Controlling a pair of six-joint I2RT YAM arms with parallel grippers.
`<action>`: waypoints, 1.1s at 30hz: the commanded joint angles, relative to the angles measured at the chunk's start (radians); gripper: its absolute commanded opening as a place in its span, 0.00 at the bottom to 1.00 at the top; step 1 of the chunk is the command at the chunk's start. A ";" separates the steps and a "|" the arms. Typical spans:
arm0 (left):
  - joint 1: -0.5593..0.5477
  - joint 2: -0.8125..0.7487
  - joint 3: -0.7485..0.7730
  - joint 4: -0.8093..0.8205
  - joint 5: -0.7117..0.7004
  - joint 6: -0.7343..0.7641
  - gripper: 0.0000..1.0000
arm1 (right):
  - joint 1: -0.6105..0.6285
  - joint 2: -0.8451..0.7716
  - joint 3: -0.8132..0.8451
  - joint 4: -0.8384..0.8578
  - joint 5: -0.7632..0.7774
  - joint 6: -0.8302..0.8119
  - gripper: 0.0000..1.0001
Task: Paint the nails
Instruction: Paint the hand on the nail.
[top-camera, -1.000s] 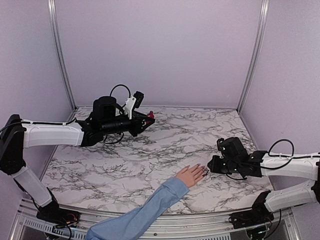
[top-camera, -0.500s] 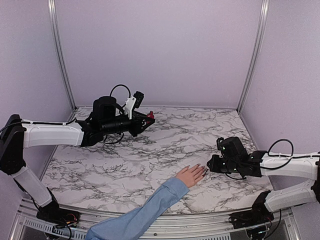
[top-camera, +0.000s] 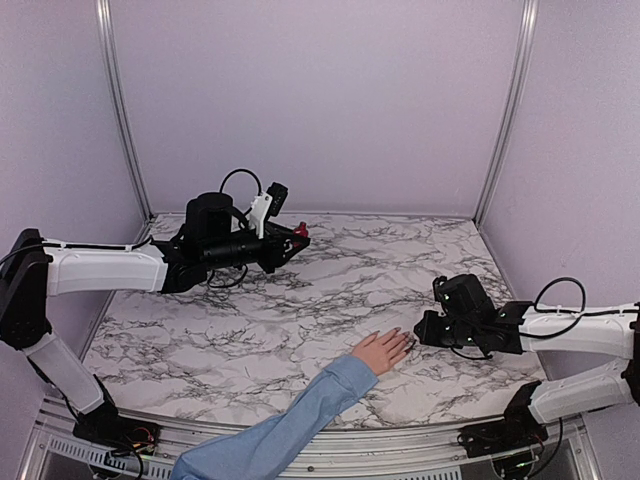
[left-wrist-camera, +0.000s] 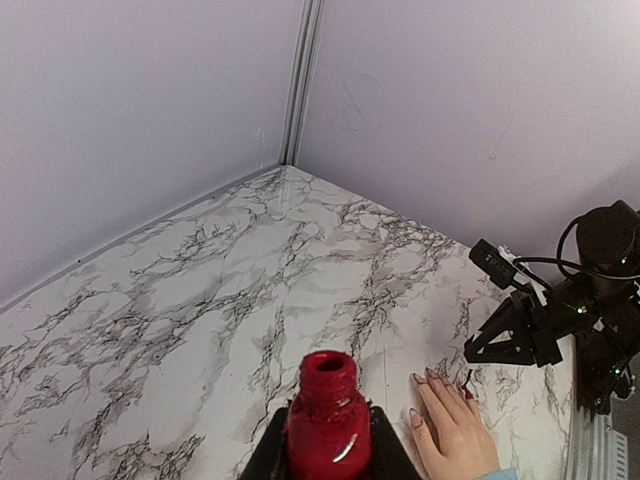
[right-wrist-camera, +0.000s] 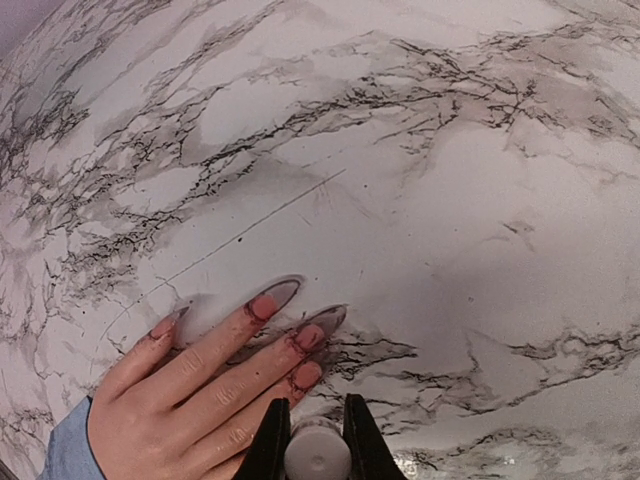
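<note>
A light-skinned hand (top-camera: 380, 352) in a light blue sleeve lies flat on the marble table, fingers spread toward the right arm. Its nails (right-wrist-camera: 265, 303) are pinkish with dark red smears round their edges. My right gripper (right-wrist-camera: 316, 440) is shut on a white brush cap (right-wrist-camera: 316, 458) right at the outer fingers. In the left wrist view the thin brush (left-wrist-camera: 466, 380) points down at the outermost fingertip. My left gripper (left-wrist-camera: 327, 440) is shut on the open red nail-polish bottle (left-wrist-camera: 327, 415), held upright above the table at the back left (top-camera: 299, 231).
The marble table top (top-camera: 330, 290) is enclosed by lilac walls at the back and sides, with metal corner posts (top-camera: 510, 110). The person's forearm (top-camera: 290, 425) crosses the table's near edge between the two arm bases.
</note>
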 joint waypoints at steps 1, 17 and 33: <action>-0.004 -0.012 0.013 0.008 -0.006 0.000 0.00 | 0.009 -0.004 0.033 -0.016 0.020 -0.001 0.00; -0.003 -0.012 0.013 0.008 -0.004 0.000 0.00 | 0.010 -0.098 0.005 0.004 0.028 -0.005 0.00; -0.004 -0.021 0.002 0.008 -0.011 -0.001 0.00 | 0.010 -0.012 0.018 0.041 -0.033 -0.023 0.00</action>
